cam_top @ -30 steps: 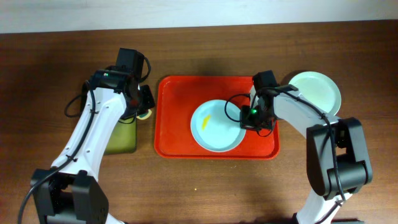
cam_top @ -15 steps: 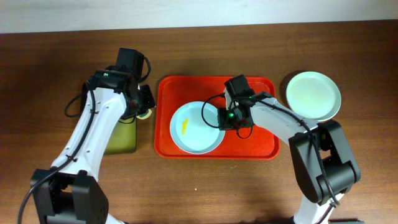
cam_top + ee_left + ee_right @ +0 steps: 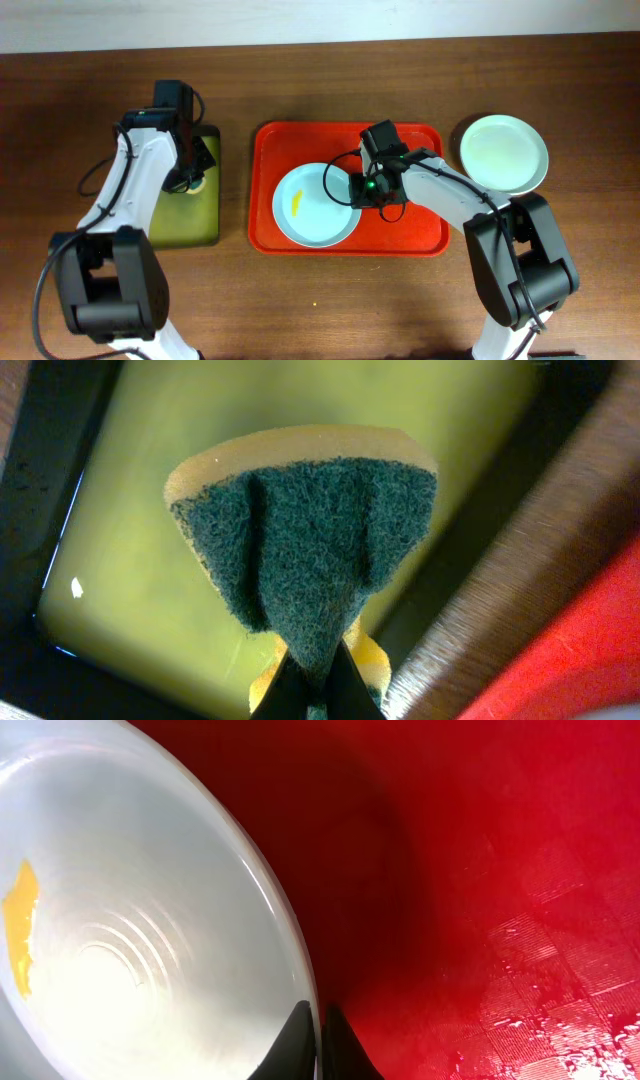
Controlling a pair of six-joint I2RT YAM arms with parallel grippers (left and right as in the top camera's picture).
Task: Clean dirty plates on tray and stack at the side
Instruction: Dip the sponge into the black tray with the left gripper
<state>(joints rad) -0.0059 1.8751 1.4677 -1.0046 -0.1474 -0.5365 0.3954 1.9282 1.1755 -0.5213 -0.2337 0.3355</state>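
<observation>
Far left on my feed: the left gripper (image 3: 192, 168) sits over the black tray (image 3: 188, 218), the small one with the olive-green inside, which lies on the wooden table (image 3: 320, 70) just left of the red tray (image 3: 410, 238) and not touching it. On the left wrist view the jaws are clamped on a sponge (image 3: 310, 540), pinching its lower end so the dark green scouring face bulges toward the camera, with the yellow foam showing along the top edge. The olive floor of the black tray fills the background there, and a corner of the red tray shows at lower right.

Centre: the red tray lies flat, long side left to right. The light blue plate (image 3: 315, 215) rests inside it, in the left and front part, upright. It has a yellow smear (image 3: 297, 203) left of its middle. A yellow speck (image 3: 314, 303) lies on the table in front of the red tray.

The right gripper (image 3: 358, 190) is at the plate's right rim. On the right wrist view the fingertips are pinched together on that rim, one inside and one outside, so it is gripping the light blue plate. The wet red floor shows beside it.

Far right: a pale green plate (image 3: 504, 153) sits on the bare table, just beside the red tray's back right corner. I cannot tell whether another plate lies under it.
</observation>
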